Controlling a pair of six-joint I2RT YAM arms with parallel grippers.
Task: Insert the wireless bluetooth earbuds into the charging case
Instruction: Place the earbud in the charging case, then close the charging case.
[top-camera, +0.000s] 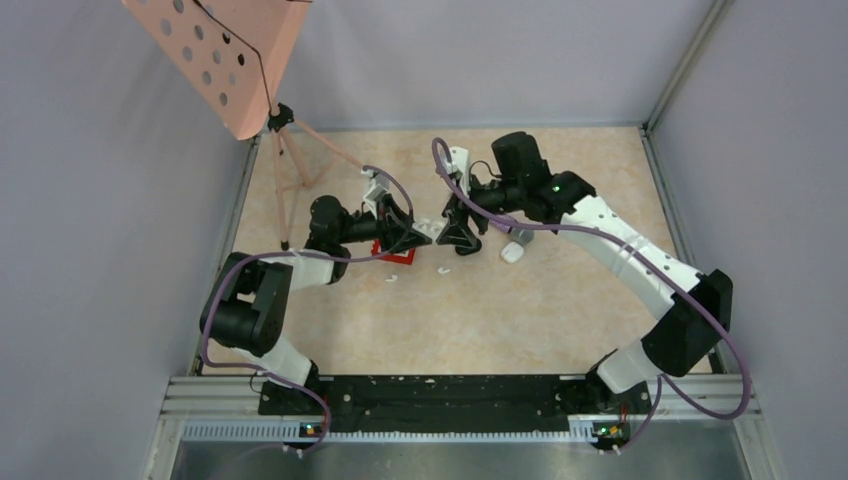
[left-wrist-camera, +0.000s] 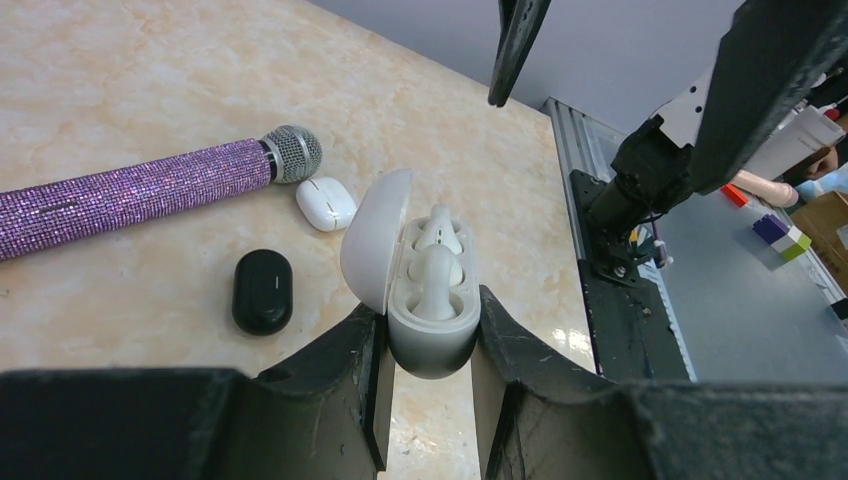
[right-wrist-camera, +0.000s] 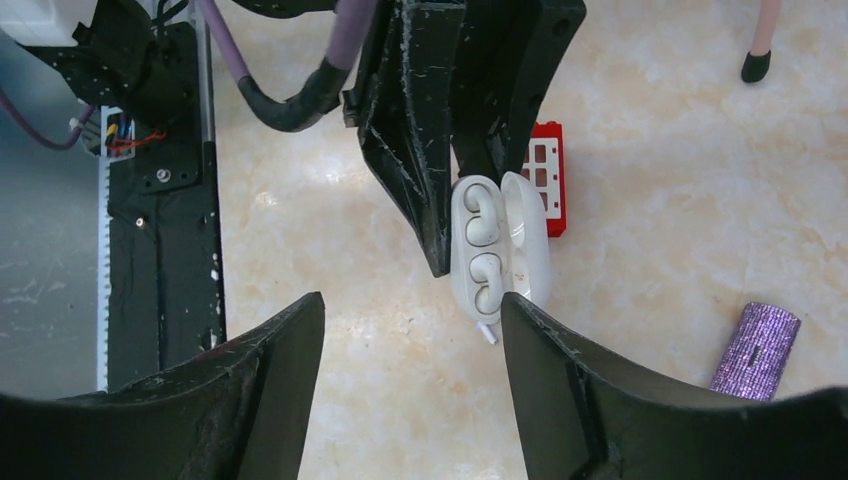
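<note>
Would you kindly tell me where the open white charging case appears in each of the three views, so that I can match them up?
Top external: the charging case is at the picture's centre, small and white.
Left wrist: lower centre, lid open to the left, two white earbuds inside.
Right wrist: just right of centre, upper half.
Shared landmark: the left gripper, shut on the case in every view.

On my feed, lilac-grey walls (top-camera: 90, 250) enclose a beige marbled tabletop (top-camera: 500, 320), evenly lit. A pink perforated music stand (top-camera: 225, 85) sits at its far left corner. An aluminium rail (top-camera: 215, 396) lines the near edge.
</note>
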